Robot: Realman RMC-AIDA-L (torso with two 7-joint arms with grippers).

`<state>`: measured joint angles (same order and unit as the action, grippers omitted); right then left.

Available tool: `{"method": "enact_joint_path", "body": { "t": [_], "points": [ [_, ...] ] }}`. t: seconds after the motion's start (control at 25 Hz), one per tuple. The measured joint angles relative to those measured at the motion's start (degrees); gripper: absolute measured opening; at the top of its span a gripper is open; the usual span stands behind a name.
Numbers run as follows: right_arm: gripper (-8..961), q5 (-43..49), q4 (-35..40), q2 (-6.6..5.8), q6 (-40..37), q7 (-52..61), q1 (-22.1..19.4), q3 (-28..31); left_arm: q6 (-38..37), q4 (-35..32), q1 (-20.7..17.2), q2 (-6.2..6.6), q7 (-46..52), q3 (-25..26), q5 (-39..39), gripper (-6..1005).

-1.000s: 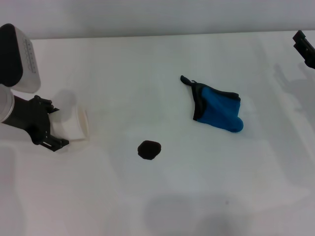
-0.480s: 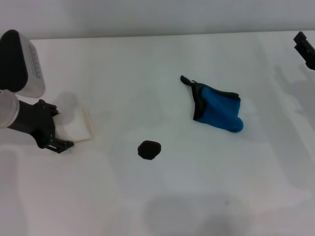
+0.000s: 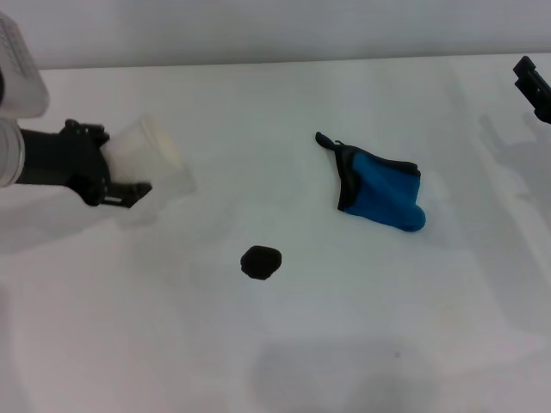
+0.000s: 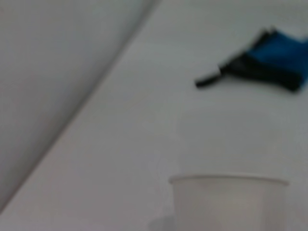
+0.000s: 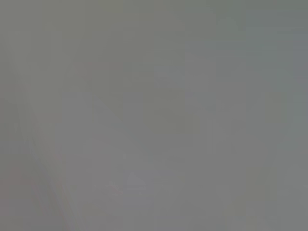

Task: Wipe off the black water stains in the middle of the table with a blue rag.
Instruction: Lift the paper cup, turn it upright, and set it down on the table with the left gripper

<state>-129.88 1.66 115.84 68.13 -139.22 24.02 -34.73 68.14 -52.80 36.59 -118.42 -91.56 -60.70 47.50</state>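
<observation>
The black water stain (image 3: pixel 261 261) is a small dark blot near the middle of the white table (image 3: pixel 362 335). The blue rag (image 3: pixel 383 195) lies folded to the right of it and farther back, its black loop pointing away; it also shows in the left wrist view (image 4: pixel 274 57). My left gripper (image 3: pixel 119 165) is at the far left, shut on a white paper cup (image 3: pixel 157 157), which it holds tilted above the table, well left of the stain. My right gripper (image 3: pixel 534 86) shows only partly at the far right edge, away from the rag.
The white paper cup's rim (image 4: pixel 228 180) fills the near part of the left wrist view. The table's back edge meets a grey wall (image 3: pixel 275 26). The right wrist view shows only plain grey.
My left gripper has lifted the cup off the table and swung it up and back, turning it from its side toward upright. The rag, the stain and the right arm have not moved.
</observation>
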Motion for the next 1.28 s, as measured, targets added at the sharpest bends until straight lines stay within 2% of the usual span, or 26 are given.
{"method": "enact_joint_path", "body": {
  "t": [0.2,0.36,0.72,0.88,1.08,1.28],
  "points": [
    [838,-0.08,0.08,-0.04,0.06,0.0,-0.06,0.02,-6.01,2.58,-3.34,-0.6,-0.24,-0.96,10.26,767],
    [838,-0.24,0.29,-0.09,-0.11,0.0,0.08,0.01,-13.04,10.63,-4.89,-0.75,-3.51,-3.43,23.53,767],
    [837,-0.27,0.57,-0.25,-0.37,0.0,0.56,0.01,-14.7,30.04,-7.05,-1.21,-30.91,-4.1,60.6,765],
    [837,-0.31,0.63,-0.29,-0.47,0.0,0.59,0.01,-14.66,38.36,-6.94,-1.49,-43.22,-7.5,74.57,764],
    [837,-0.35,0.73,-0.33,-0.58,-0.16,0.94,0.01,-14.64,42.91,-6.73,-2.01,-54.16,-11.82,83.48,764],
    [837,-0.38,0.73,-0.37,-0.67,-0.29,1.11,0.01,-14.61,43.92,-6.99,-2.08,-55.2,-14.85,86.77,763]
  ]
}}
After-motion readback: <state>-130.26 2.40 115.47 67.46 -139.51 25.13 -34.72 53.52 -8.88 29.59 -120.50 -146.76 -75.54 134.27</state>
